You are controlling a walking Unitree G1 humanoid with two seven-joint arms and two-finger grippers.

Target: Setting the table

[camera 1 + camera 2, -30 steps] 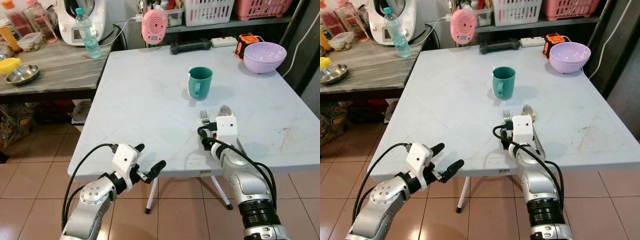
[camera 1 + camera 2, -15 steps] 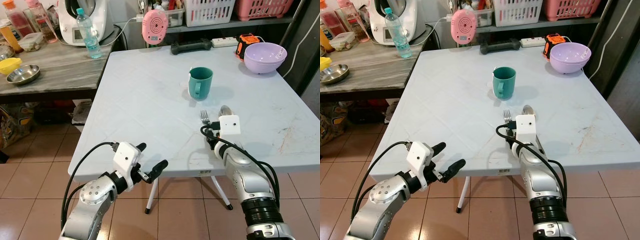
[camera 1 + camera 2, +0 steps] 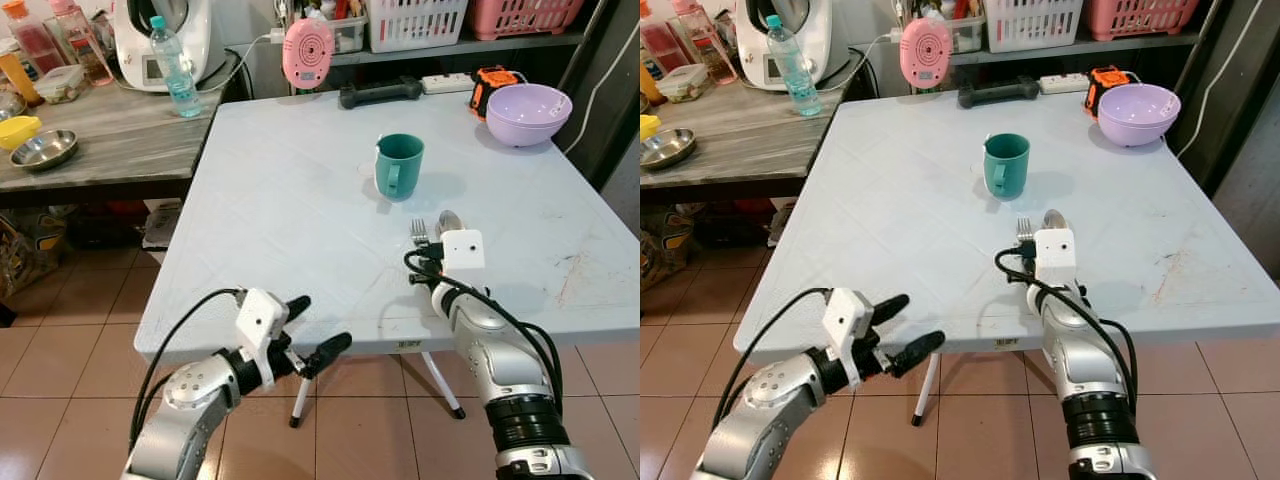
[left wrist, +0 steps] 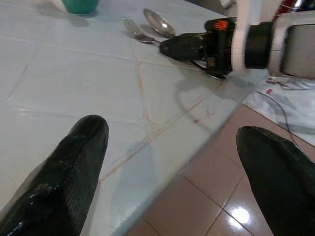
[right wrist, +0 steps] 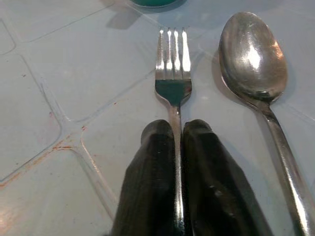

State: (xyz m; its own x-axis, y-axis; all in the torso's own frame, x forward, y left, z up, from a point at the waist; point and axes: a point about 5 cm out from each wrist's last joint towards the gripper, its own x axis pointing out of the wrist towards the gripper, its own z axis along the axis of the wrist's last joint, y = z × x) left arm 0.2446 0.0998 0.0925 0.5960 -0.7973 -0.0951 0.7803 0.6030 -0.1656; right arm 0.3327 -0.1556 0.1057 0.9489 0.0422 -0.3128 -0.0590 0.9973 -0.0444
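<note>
A pale blue table (image 3: 280, 200) stands before cluttered shelves. The fork (image 5: 173, 69) lies flat on it, its handle clamped between the right gripper (image 5: 177, 135) fingers, tines pointing away toward the green mug (image 3: 399, 166). The right wrist view shows that pinch; the head views hide it behind the wrist. The spoon (image 5: 253, 54) lies just beside the fork. The left gripper (image 3: 310, 330) hovers spread apart at the table edge.

I'm seeing a polished metal fork (image 5: 173, 73) and spoon (image 5: 252, 56) gleaming — the pale desk (image 3: 290, 200) is looking matt, scuffed.
</note>
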